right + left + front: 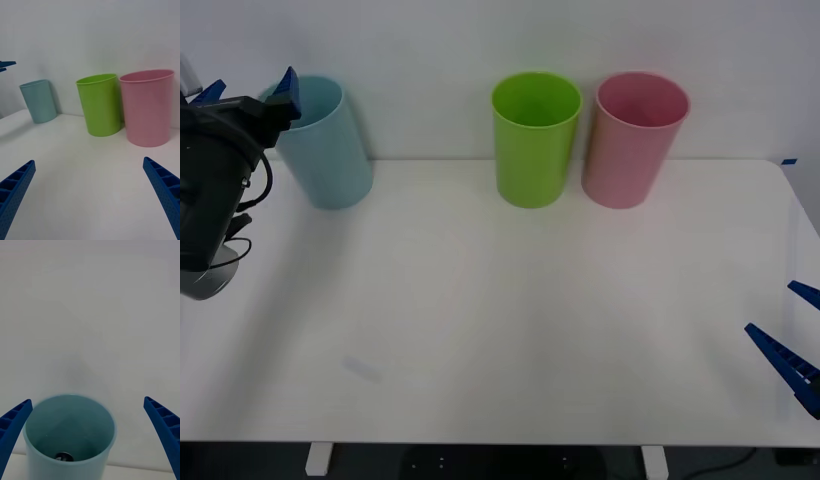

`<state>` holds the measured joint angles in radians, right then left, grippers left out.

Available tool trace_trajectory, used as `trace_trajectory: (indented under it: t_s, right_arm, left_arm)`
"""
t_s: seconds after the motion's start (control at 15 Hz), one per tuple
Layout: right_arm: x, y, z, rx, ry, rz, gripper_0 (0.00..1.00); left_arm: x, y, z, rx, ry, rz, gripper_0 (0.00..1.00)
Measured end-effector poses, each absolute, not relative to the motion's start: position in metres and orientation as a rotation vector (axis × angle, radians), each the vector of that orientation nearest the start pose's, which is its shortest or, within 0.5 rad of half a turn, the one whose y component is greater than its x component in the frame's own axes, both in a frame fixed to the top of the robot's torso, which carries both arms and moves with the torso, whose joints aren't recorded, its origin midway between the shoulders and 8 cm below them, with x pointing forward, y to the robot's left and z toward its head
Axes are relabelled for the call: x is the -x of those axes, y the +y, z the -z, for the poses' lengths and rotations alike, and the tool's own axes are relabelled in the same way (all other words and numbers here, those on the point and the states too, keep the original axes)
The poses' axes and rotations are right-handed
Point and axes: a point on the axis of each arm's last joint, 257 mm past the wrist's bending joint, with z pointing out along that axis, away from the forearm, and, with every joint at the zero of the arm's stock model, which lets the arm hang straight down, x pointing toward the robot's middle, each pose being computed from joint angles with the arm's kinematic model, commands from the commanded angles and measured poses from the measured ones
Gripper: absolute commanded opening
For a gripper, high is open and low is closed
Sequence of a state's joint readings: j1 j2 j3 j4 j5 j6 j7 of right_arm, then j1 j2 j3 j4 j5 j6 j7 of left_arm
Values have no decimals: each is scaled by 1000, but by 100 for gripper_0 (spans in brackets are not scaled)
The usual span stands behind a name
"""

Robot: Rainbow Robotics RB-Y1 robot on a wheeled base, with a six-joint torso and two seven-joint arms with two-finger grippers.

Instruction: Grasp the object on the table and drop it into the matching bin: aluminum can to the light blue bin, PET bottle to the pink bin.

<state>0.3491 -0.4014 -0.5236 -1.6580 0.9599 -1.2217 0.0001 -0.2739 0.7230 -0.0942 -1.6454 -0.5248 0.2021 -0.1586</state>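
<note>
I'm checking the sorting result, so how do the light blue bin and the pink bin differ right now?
The light blue bin stands at the table's far left, under the open left gripper; the pink bin stands right of centre, beside a lime green bin. The light blue bin holds the aluminum can, its silver top visible; the pink bin's visible interior looks empty. Both are upright, tapered cylinders.

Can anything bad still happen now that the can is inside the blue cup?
Maybe one thing. The left gripper, open, hangs right above the light blue bin, so pulling back low could knock its rim and tip it with the aluminum can inside. The right gripper, open, is at the table edge but well clear above the surface.
</note>
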Motion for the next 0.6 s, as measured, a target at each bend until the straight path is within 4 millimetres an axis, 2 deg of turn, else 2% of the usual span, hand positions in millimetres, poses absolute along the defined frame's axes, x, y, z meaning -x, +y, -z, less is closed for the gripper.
trace_trajectory:
  t_s: [0.6]
  right_arm:
    - [-342,-330,169,465,1441,-567,100]
  left_arm:
    - [-491,376,83,-192,1415,323,100]
